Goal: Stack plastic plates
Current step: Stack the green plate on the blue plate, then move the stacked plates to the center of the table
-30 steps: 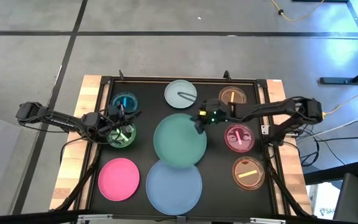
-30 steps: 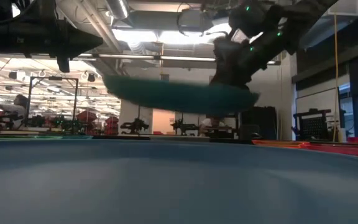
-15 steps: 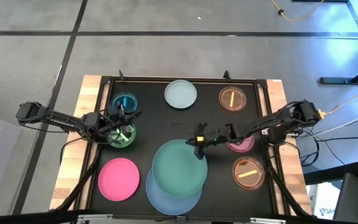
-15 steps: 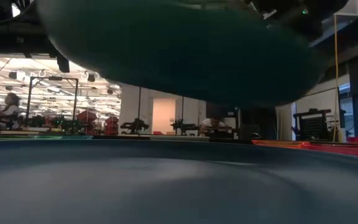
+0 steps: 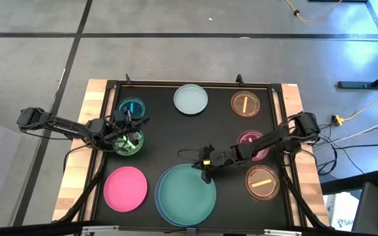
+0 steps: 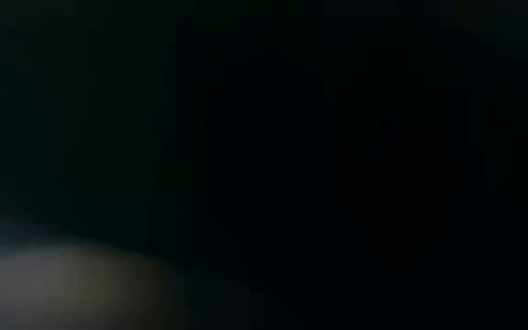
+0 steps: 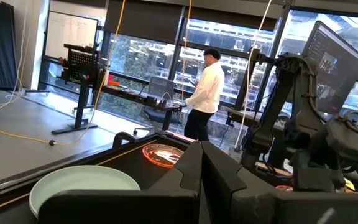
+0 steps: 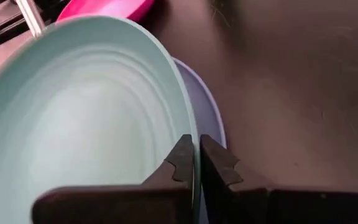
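Observation:
The teal plate [image 5: 186,193] [image 8: 86,112] sits over the light blue plate [image 5: 157,198] [image 8: 211,118] near the table's near edge, almost covering it. My right gripper [image 5: 206,169] [image 8: 197,155] is shut on its far right rim. My left gripper [image 5: 128,126] [image 7: 201,165] hovers shut between the small blue dish [image 5: 131,107] and the green dish [image 5: 128,143], touching nothing. The pink plate [image 5: 125,189] lies flat to the left of the stack. The low view is dark, blocked by something close to the lens. My right gripper pinches the teal plate's rim [image 8: 192,127] between its two fingers [image 8: 219,165], one on the inner face and one on the outer. It comes slanting down from the table's far right. The plate is tilted, with the held side raised above the light blue plate; whether its near side rests there I cannot tell.
The pale mint plate [image 5: 191,99] [image 7: 86,183] lies at the far middle. Two orange dishes [image 5: 245,103] [image 5: 262,181] and a magenta dish [image 5: 251,139] stand on the right, the magenta one partly under my right arm. A raised frame [image 5: 189,83] borders the black mat.
My right gripper has carried the teal plate from the table's middle toward the near edge and down, over the light blue plate. The plate has come so close to the low camera that it blacks out that view. The left arm has kept still.

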